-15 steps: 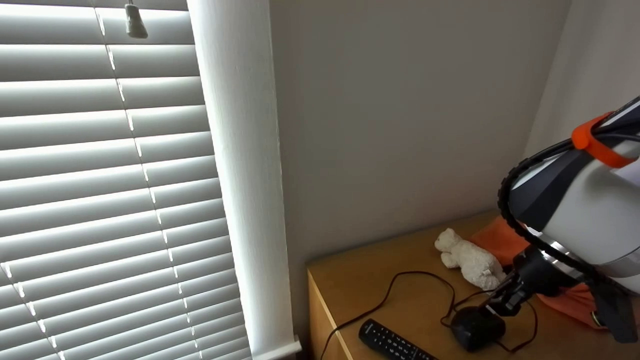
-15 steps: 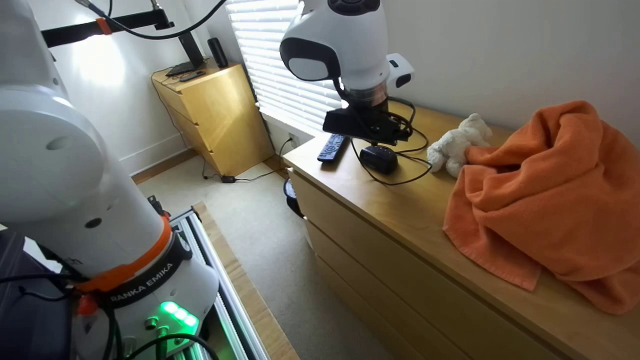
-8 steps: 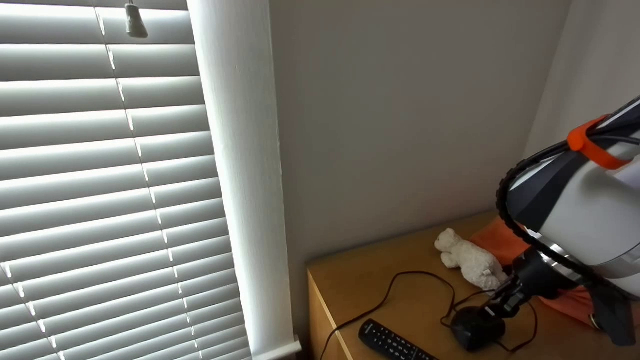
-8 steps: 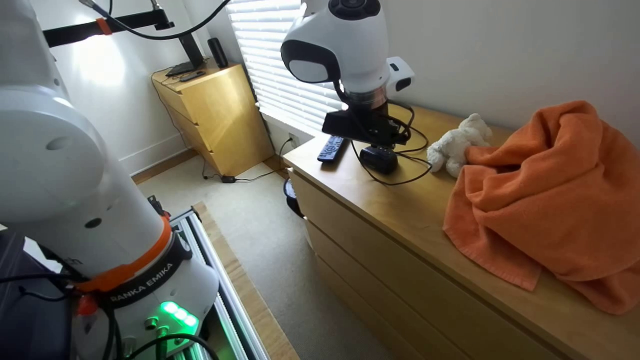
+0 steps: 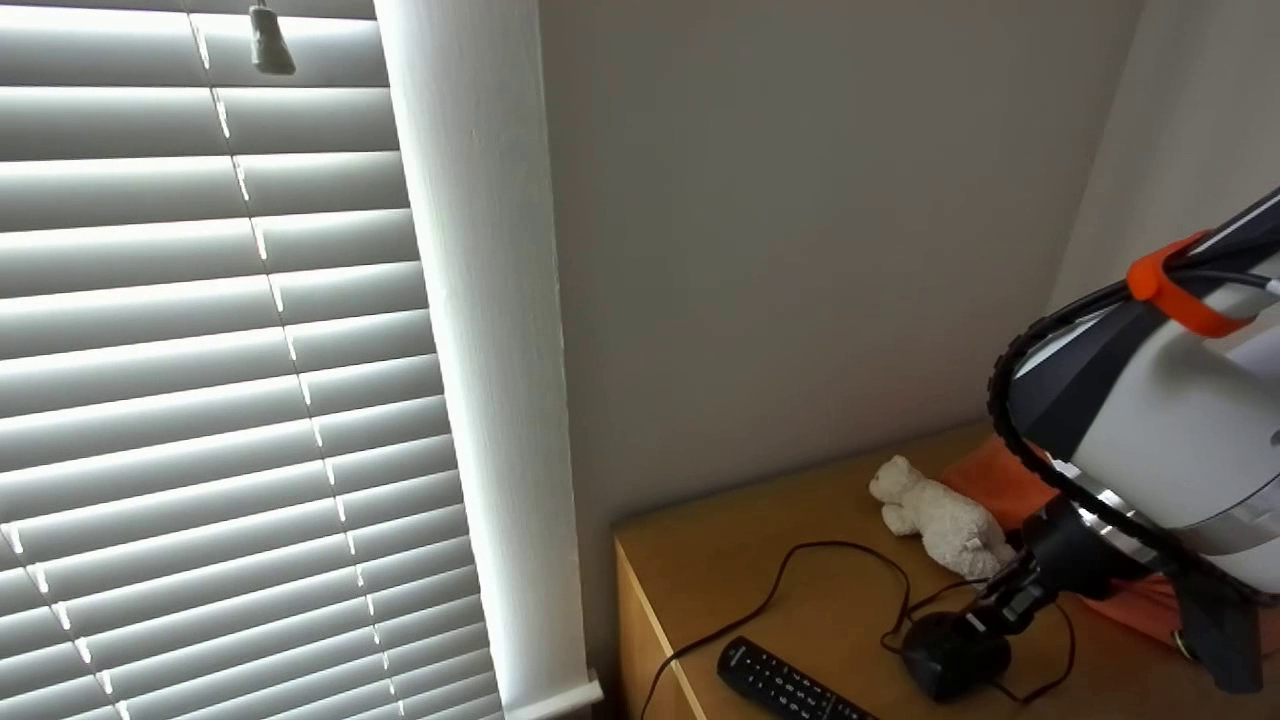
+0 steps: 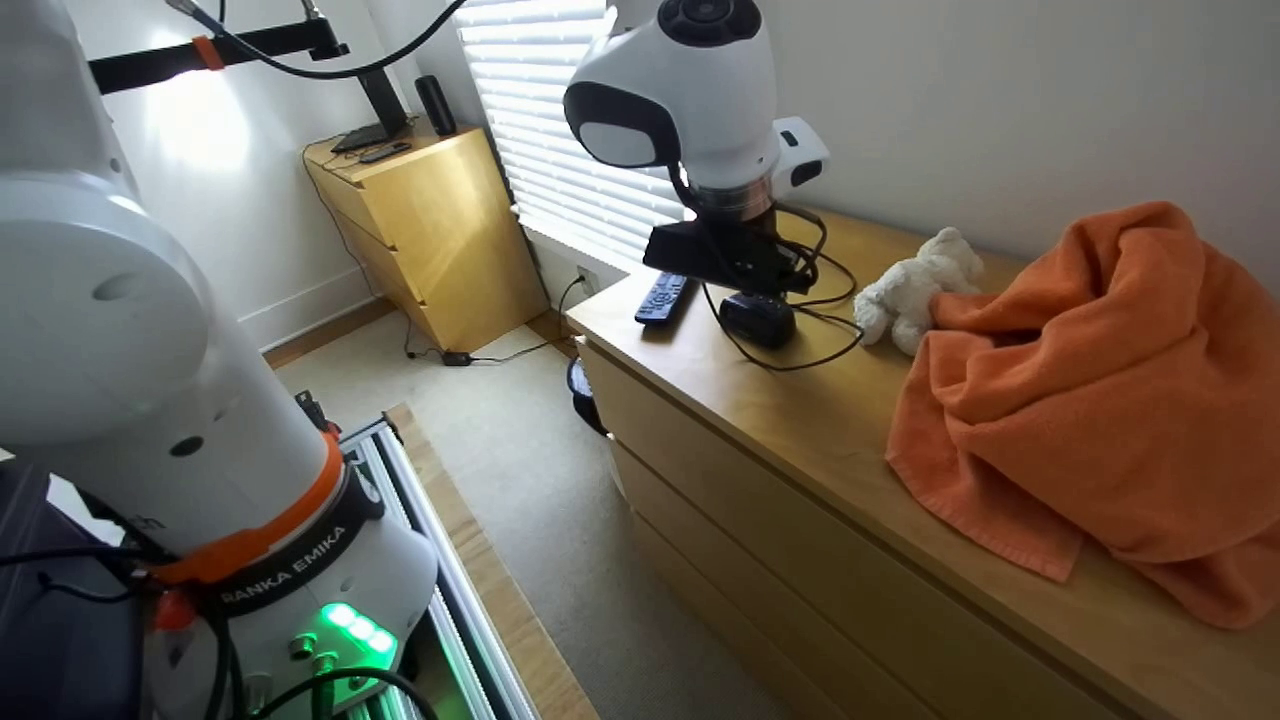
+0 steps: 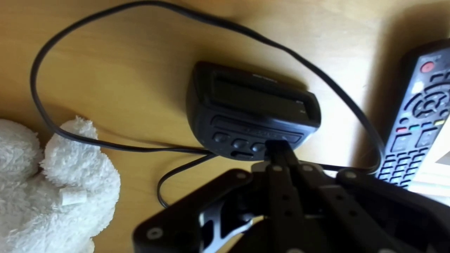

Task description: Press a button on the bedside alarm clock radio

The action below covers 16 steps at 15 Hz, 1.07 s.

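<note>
Clock sits on the counter between remote and toy, cord looped loosely around it. Its button row faces your pincer, an angle that probably suits a downward poke. Pincer's clenched with nothing between the fingers, likely so the tips work as one blunt prod. They line up with the end of the row; can't tell whether they're touching or just above it. Nothing seems to brace the clock, so press straight down or it may skid.
</note>
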Each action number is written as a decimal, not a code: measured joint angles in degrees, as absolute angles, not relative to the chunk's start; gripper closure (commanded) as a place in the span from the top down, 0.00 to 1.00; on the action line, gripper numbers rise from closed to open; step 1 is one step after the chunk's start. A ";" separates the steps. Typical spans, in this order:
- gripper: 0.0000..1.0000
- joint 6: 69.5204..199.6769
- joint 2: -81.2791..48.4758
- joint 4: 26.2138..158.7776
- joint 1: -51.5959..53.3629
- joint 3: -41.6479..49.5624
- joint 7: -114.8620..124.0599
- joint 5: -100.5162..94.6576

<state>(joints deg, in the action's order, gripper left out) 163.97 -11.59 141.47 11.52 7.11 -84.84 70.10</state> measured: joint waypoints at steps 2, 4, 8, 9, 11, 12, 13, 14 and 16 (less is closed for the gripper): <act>0.00 163.92 -11.82 141.33 11.52 7.10 -84.85 70.52; 0.00 163.91 -11.98 141.25 11.52 7.10 -84.86 70.77; 0.00 163.88 -12.34 140.88 11.46 7.10 -85.31 71.81; 0.00 163.86 -12.38 140.81 11.44 7.10 -85.49 72.16; 0.00 163.84 -12.44 140.62 11.32 7.07 -85.90 72.98; 0.00 163.83 -12.48 140.49 11.27 7.06 -86.11 73.37; 0.00 163.82 -12.54 140.33 11.23 7.06 -86.45 73.83; 0.00 163.79 -12.63 140.14 11.18 7.06 -86.80 74.29; 0.00 163.72 -13.01 139.66 11.07 7.02 -87.43 75.29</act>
